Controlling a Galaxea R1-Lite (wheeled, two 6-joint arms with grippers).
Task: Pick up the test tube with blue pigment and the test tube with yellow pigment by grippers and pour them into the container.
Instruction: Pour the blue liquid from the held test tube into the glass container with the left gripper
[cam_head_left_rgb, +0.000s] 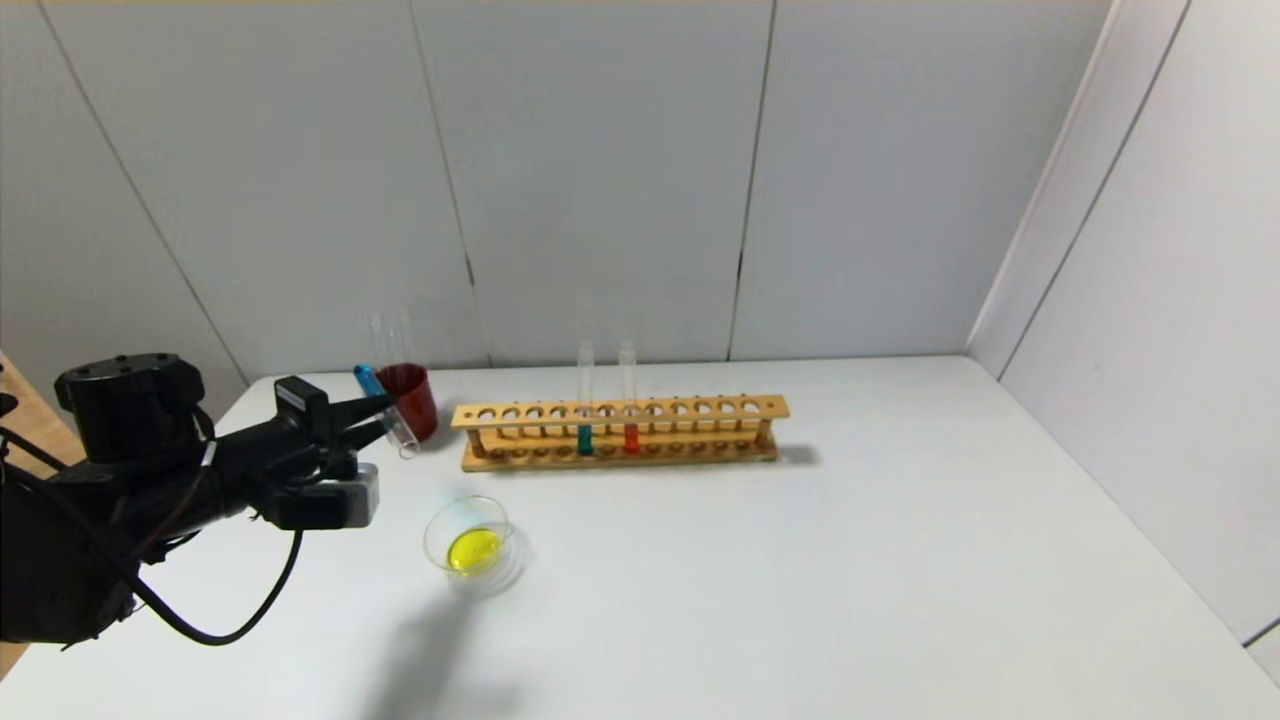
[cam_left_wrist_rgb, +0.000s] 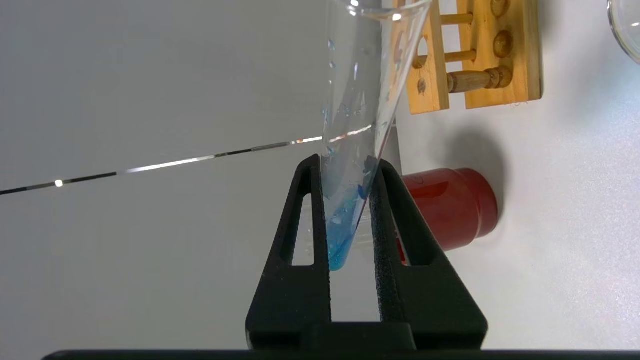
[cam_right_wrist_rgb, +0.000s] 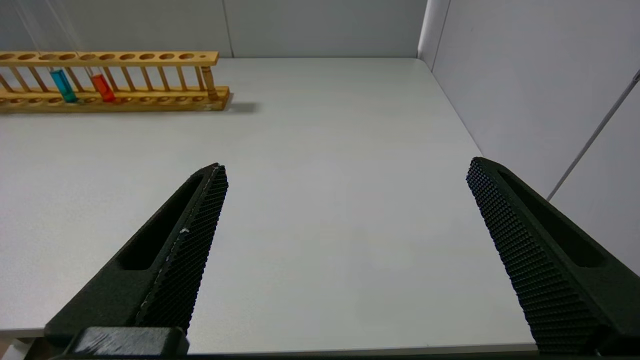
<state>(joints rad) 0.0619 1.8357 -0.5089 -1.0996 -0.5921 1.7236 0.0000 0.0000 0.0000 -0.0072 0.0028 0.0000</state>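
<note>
White table (cam_head_left_rgb: 800, 560) setup: left gripper (cam_head_left_rgb: 385, 415) fingers pinch the slim, slippery, breakable blue-pigment glass test tube (cam_head_left_rgb: 383, 408) near its rounded end, right gripper (cam_right_wrist_rgb: 345, 200) fingers spread wide.

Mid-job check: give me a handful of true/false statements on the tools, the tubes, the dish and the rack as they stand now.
1. The left tool is shut on a tube with blue liquid. True.
2. The dish holds blue liquid. False: it holds yellow.
3. The right tool is gripping a tube. False: it is open with nothing between its jaws, over the table.
4. The rack holds a teal tube and an orange-red tube. True.
5. The red cup stands at the rack's right end. False: it stands off the left end, beside the held tube.
</note>
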